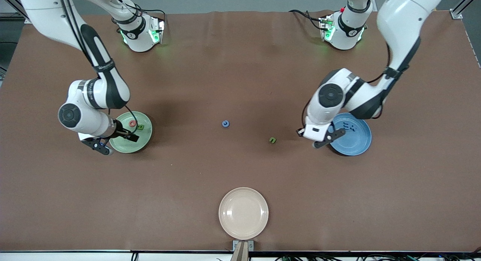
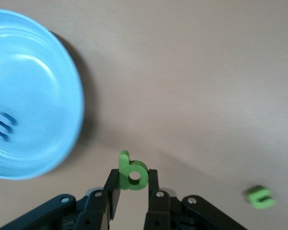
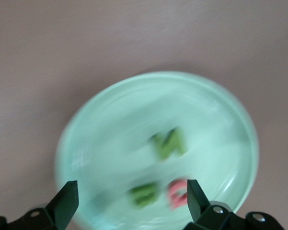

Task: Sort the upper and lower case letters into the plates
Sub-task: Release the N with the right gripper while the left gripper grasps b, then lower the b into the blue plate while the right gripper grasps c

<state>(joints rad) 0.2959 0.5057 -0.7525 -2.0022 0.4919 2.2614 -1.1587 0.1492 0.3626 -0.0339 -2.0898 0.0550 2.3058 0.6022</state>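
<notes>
The mint green plate (image 1: 144, 141) lies toward the right arm's end of the table, with a red letter (image 1: 132, 123) and a green letter (image 1: 140, 127) in it. My right gripper (image 1: 119, 144) hangs open over this plate (image 3: 215, 110); under it lie a green N (image 3: 170, 143), another green letter (image 3: 144, 193) and the red letter (image 3: 178, 192). My left gripper (image 2: 132, 176) is shut on a green lower-case b (image 2: 134, 168), over the table just beside the blue plate (image 2: 33, 72). Dark blue letters (image 2: 2, 122) lie in that plate (image 1: 357, 144).
A blue letter (image 1: 225, 123) and a small green letter (image 1: 272, 140) lie loose on the brown table between the two plates. A cream-beige plate (image 1: 243, 213) sits at the table edge nearest the front camera.
</notes>
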